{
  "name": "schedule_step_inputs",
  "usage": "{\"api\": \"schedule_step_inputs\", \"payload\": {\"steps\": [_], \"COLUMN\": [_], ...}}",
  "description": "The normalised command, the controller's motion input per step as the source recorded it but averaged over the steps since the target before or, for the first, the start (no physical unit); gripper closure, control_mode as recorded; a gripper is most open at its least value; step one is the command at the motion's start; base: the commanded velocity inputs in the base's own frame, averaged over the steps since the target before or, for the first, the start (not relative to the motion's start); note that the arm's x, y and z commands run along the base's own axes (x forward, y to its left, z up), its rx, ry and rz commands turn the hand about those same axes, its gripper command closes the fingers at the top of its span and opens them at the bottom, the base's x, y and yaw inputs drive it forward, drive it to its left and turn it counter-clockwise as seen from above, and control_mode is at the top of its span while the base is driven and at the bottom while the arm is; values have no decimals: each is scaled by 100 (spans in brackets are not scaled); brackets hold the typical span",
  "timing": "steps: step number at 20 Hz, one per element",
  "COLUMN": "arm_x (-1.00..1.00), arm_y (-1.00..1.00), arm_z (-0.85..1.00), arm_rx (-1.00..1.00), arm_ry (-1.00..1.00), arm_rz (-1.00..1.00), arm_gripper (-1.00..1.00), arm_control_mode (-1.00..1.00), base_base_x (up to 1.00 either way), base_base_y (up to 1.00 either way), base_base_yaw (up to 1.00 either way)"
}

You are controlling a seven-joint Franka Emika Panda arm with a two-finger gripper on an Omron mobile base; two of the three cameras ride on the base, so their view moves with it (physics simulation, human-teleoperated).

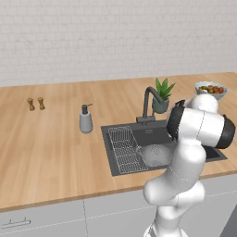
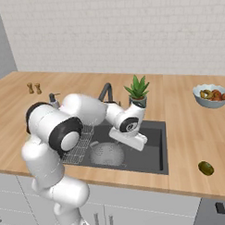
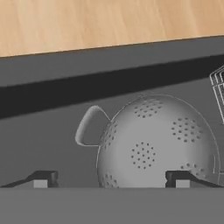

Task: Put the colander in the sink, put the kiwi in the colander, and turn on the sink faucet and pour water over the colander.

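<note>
Jaws stand spread apart, holding nothing; my gripper [image 3: 111,178] hangs over the sink [image 3: 52,148]. I see the colander [image 3: 157,142] lying in the sink, just beyond the fingertips [image 3: 177,178]. The kiwi [image 2: 206,168] lies on the counter [image 2: 189,129], right of the sink.

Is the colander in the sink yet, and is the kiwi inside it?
The colander sits in the sink, empty. The kiwi lies on the counter to the sink's right.
</note>
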Motion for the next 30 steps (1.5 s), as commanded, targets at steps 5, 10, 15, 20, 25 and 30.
{"api": "schedule_step_inputs", "payload": {"steps": [5, 10, 15, 20, 25, 30], "arm_x": [-73, -38, -18, -5, 0, 0], "arm_y": [-58, -29, -37, -45, -28, -26], "arm_z": [44, 39, 39, 26, 46, 33], "arm_rx": [-15, -24, -18, -9, 0, 0], "arm_ry": [-7, -26, -18, 0, 15, 15], "arm_rz": [0, 0, 6, 8, -51, -79], "arm_gripper": [-100, -100, -100, -100, -100, -100], "arm_control_mode": [-100, -100, -100, -100, -100, -100], "base_base_x": [0, 0, 0, 0, 0, 0], "base_base_y": [0, 0, 0, 0, 0, 0], "base_base_yaw": [0, 0, 0, 0, 0, 0]}}
